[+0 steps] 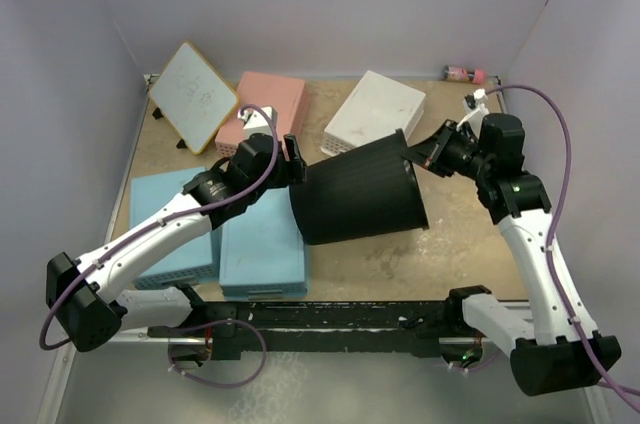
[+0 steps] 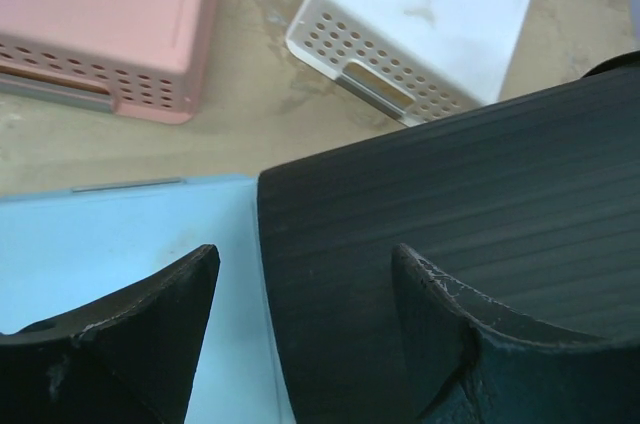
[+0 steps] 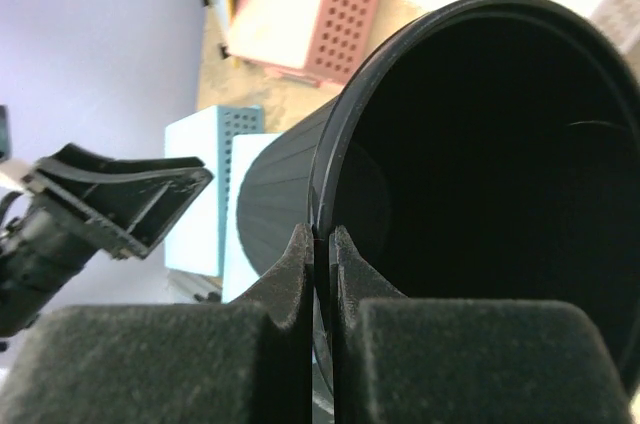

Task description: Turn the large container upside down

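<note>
Large container [image 1: 355,199]: centre of counter, tipped on its side, base over the near-left blue basket [image 1: 262,249]. Likely light, stiff ribbed plastic; rim the surest hold. Left gripper [image 2: 305,264] spread beside base. Right gripper [image 3: 322,244] pinching rim, toward right edge.

The large container [image 1: 360,194] is a round black tub with a finely ribbed, tapered wall. It lies tipped on its side mid-bench [image 1: 455,244], narrow base to the left and wide open rim to the right, where the right end effector [image 3: 322,236] pinches it.
</note>
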### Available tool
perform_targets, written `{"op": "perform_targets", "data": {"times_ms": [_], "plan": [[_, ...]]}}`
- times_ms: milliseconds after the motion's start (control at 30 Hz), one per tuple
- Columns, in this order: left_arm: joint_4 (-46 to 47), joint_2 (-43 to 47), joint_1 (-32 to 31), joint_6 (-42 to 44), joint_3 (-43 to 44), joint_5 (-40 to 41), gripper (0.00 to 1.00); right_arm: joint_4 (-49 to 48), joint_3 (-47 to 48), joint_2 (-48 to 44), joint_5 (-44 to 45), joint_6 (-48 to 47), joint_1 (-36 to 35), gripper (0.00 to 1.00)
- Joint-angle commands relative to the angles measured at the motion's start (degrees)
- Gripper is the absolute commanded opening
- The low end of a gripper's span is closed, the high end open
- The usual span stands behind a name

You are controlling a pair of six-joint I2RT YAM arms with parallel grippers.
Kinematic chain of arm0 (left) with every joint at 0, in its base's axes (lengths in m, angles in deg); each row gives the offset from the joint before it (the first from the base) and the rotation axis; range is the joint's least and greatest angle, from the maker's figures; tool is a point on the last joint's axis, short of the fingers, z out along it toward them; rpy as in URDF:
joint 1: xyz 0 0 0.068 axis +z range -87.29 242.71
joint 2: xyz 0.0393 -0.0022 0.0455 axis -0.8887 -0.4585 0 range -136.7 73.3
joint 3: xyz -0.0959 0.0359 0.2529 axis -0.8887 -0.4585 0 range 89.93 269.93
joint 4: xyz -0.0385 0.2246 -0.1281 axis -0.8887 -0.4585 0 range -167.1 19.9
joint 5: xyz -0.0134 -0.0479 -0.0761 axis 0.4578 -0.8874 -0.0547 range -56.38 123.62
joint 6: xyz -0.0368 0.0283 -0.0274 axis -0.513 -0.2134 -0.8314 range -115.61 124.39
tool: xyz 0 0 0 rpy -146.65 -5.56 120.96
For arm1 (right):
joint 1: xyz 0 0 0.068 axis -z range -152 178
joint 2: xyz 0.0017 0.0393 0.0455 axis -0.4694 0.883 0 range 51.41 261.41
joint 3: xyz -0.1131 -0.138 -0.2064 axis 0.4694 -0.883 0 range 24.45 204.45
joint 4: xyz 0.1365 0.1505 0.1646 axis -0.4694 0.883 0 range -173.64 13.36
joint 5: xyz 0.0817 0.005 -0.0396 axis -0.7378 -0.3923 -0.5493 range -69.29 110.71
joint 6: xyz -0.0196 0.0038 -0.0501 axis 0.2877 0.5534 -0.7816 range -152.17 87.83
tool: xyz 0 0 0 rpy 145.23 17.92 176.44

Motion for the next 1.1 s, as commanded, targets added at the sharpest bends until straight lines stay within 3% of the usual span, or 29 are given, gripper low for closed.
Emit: {"op": "perform_targets", "data": {"times_ms": [0, 133, 333, 500, 867, 967, 1067], "plan": [[5.18, -0.27, 0.13, -2.77, -0.39, -6.62, 0.67, 7.93, -1.85, -4.18, 11.96, -6.13, -0.25, 0.0], [7.42, -1.25, 0.17, -4.1, -0.9, -10.35, 0.67, 11.32, -6.81, -6.19, 18.53, -8.31, -0.25, 0.0], [8.16, -3.46, 0.19, -6.23, -1.1, -15.87, 0.67, 11.64, -13.94, -6.81, 18.76, -8.34, -0.25, 0.08], [10.94, -4.24, 0.18, -7.14, -2.8, -22.42, 0.67, 12.16, -14.61, -7.02, 20.49, -9.4, -0.25, 0.18], [23.05, -6.91, 0.16, -12.15, -0.55, -37.11, 0.67, 13.98, -14.45, -6.63, 24.82, -9.7, -0.25, 0.25], [24.49, -7.83, 0.18, -12.94, 0.88, -38.94, 0.67, 14.41, -14.46, -6.78, 25.99, -9.59, -0.25, 0.31], [18.16, -7.37, 0.14, -9.64, 3.66, -35.23, 0.67, 14.77, -14.51, -6.86, 26.67, -9.66, -0.25, 0.32]]}}
